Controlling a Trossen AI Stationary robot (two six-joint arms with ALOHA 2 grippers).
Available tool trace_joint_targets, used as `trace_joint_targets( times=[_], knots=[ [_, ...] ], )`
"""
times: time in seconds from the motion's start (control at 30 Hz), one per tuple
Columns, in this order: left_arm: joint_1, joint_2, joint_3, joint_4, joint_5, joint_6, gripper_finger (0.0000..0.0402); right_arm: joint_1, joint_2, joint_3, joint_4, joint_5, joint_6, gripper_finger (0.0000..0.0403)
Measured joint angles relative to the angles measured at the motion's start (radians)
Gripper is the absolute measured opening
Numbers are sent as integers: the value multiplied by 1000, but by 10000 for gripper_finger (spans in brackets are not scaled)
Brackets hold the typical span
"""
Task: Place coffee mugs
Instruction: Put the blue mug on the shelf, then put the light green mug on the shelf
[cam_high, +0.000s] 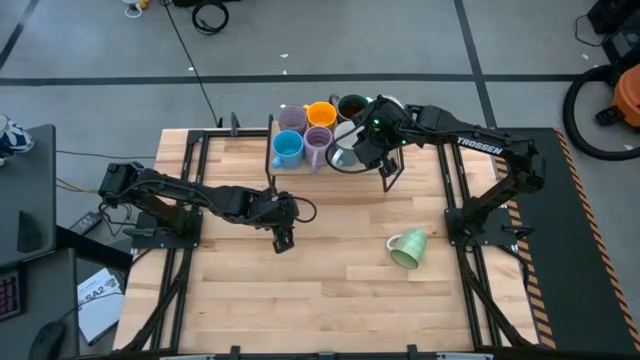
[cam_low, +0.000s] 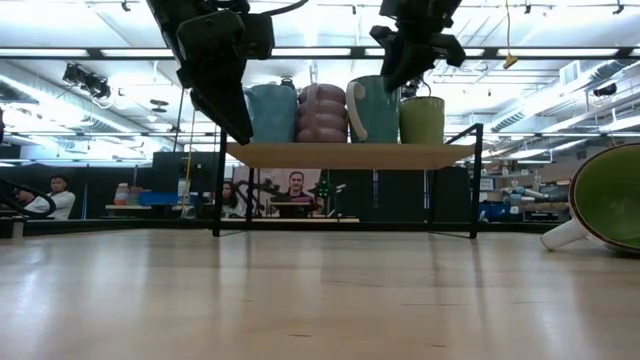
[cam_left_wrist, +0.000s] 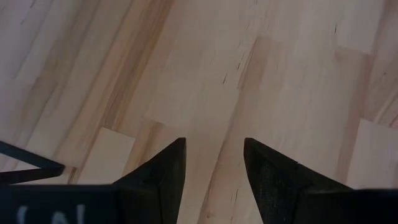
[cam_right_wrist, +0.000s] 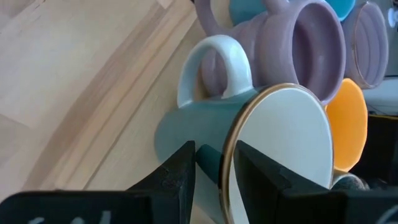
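Teal mug (cam_right_wrist: 205, 134) is pinched at the rim by my right end effector (cam_right_wrist: 214, 163), looks like it's up on the shelf (cam_low: 350, 154). My left end effector (cam_left_wrist: 214, 168) hangs open and empty over the desk (cam_left_wrist: 205, 68).

- Pale green mug (cam_low: 608, 197) — cut off by the low view's edge.
- Dark brown mug (cam_high: 352, 105) (beside the teal mug (cam_high: 345, 150)) — partly hidden behind the right arm.

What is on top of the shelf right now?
On the shelf: blue mug, two lavender mugs, orange mug, a dark mug, and the teal mug, whose rim the right gripper pinches. Anything behind that gripper is hidden.
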Motion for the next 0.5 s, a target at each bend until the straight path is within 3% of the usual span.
trace_joint_targets(
  times=[0.5],
  knots=[
    [0, 1, 0, 0, 0, 0, 169, 1, 0, 0, 7, 0, 50, 170]
  ],
)
